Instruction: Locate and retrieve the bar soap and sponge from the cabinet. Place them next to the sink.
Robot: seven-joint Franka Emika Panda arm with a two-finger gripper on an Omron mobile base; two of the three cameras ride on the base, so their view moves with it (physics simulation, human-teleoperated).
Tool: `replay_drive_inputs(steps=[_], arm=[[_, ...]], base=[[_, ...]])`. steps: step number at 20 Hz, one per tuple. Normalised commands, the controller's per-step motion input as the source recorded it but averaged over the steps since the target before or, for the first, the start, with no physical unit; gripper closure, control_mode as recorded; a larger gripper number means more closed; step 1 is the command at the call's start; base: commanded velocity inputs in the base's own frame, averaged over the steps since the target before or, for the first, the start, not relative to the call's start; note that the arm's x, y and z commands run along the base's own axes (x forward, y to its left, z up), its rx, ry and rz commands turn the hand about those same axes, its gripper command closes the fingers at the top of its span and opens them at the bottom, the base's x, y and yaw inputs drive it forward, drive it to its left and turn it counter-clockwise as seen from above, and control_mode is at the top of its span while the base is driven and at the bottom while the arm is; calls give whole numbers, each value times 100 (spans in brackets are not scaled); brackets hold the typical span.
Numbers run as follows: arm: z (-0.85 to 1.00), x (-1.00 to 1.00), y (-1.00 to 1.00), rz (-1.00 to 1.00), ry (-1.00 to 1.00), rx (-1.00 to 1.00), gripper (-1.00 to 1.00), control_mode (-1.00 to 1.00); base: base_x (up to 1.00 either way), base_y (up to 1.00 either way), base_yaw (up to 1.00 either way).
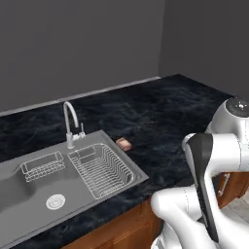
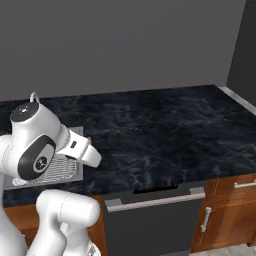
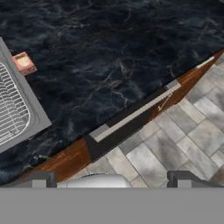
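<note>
Here claw (image 3: 112, 180) open, empty, apparently above counter edge (image 3: 65, 151).

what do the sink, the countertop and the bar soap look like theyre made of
Sink: brushed stainless steel, by its even grey sheen.
Countertop: polished dark stone, perhaps marble, by its pale veining.
Bar soap: matte reddish-pink block; the look leaves its material open.

Plain dark grey walls (image 1: 82, 44) meet in a corner behind a black marbled worktop (image 2: 165, 130). Below its front edge sit reddish-brown wooden drawer units (image 2: 232, 210) with short silver handles and a dark appliance front (image 2: 150, 225). The floor (image 3: 183, 135) is grey tile.
</note>
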Motion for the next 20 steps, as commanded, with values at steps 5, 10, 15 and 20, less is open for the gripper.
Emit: replay_drive_inputs(steps=[5,10,15,20], arm=[[0,0,0,0,0,0,-100,100],[0,0,0,0,0,0,-100,100],[0,0,0,0,0,0,-100,100],[0,0,0,0,0,0,-100,100]], base=[[0,-4,-48],[0,-11,-46],[0,-13,-45],[0,-14,-45]])
